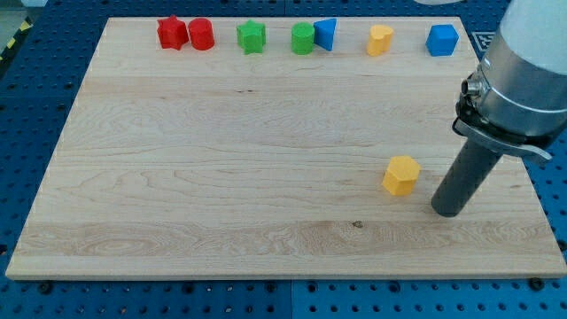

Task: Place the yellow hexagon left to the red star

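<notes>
My tip (447, 213) rests on the desk (221, 177) just right of the yellow hexagon (400, 175); no claw shows; arm cut off above.

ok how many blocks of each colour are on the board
red: 2, the red star and red cylinder
green: 2, the green star and green cylinder
blue: 2, the blue triangle and blue cube
yellow: 2, the yellow hexagon and top yellow block
total: 8

The tip (447, 211) sits just right of the yellow hexagon (400, 175), near the board's (221, 177) bottom-right corner; the red star (171, 33) lies at the top-left corner.
</notes>
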Tool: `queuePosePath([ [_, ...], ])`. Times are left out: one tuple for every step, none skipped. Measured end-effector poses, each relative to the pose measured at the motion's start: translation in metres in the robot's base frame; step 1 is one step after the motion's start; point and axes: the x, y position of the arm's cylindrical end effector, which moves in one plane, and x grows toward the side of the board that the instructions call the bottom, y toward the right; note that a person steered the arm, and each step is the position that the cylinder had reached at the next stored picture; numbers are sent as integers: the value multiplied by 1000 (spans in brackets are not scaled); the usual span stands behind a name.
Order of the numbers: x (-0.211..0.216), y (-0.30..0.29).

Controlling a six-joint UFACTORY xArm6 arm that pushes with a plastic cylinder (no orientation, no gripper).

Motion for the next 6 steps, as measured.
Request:
queuePosePath([
  [-10, -1],
  [-26, -26],
  [-37, -63],
  [-43, -96],
  [-60, -119],
  [-75, -134],
])
